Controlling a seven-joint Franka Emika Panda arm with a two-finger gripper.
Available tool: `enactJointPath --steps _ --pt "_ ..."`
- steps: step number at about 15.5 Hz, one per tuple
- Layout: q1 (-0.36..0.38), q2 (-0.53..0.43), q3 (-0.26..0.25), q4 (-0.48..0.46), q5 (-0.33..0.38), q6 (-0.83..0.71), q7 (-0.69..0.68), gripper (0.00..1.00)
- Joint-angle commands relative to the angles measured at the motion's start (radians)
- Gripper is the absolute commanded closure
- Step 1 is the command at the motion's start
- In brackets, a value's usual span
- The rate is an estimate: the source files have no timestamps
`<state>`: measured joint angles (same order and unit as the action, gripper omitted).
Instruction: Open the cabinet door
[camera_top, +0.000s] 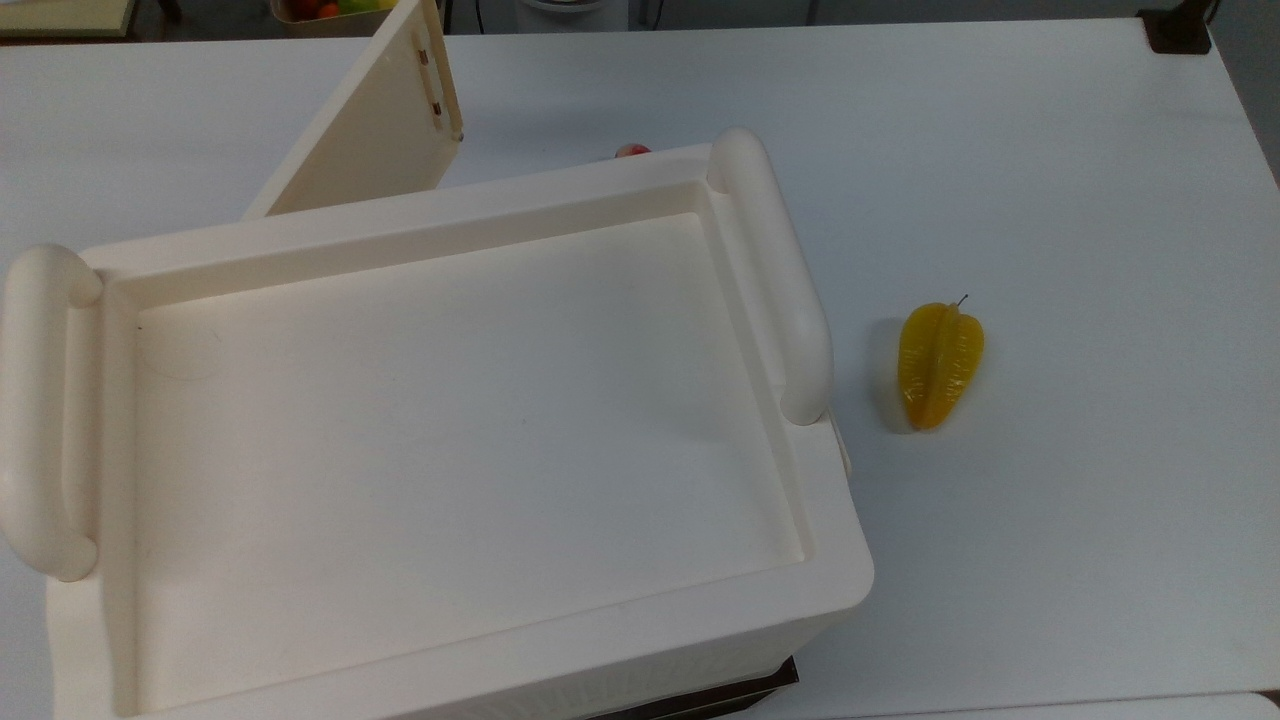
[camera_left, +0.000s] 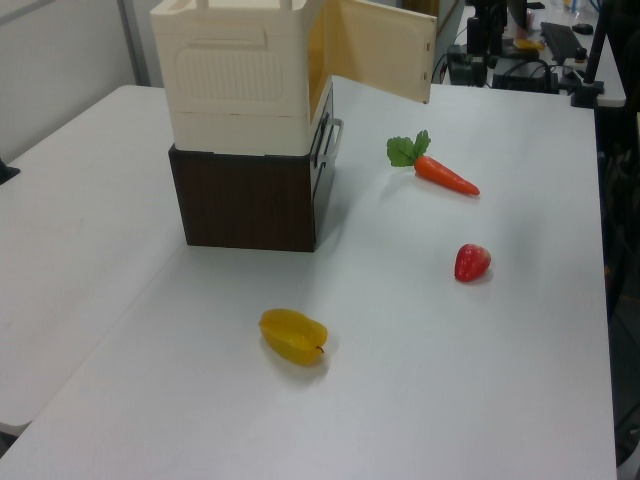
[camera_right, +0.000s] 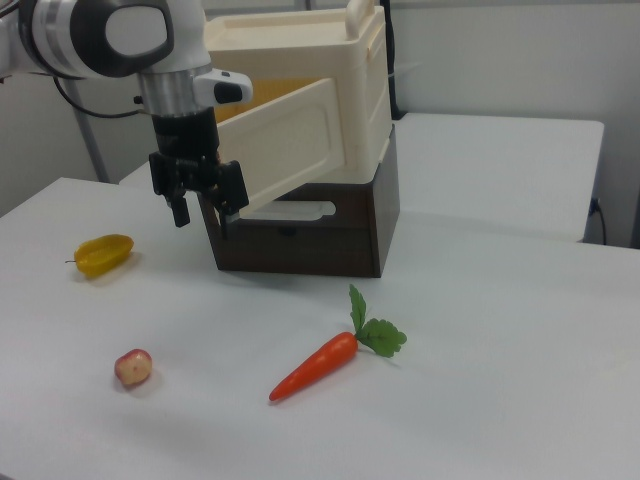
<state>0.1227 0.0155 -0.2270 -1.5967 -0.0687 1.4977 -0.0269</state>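
The flat cream plastic cabinet door (camera_right: 290, 150) was swung well out from the large cream plastic cabinet (camera_top: 450, 440). The black two-finger gripper (camera_right: 200, 200) was seen clear of the door's free edge, fingers spread, nothing grasped. A snag on that edge was judged possible if the gripper was pulled sideways. Open white counter (camera_right: 500, 400) lay beyond the door; the orange plastic carrot (camera_right: 315, 365) lay well apart from it.

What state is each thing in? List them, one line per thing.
cabinet door: open, angled out from the cabinet front.
cabinet: upright, open on one side.
gripper: open, clear of the door's free edge.
star fruit: lying on its side.
carrot: lying flat.
strawberry: lying loose.
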Motion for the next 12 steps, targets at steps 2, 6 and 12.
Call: enactJointPath --steps 2,6,12 --pt "0.009 -0.055 0.005 -0.069 -0.022 0.030 0.019 0.00" --pt "-0.003 -0.049 0.002 -0.049 -0.013 0.036 0.019 0.00" --pt "-0.006 -0.048 -0.003 -0.046 -0.006 0.033 0.021 0.00"
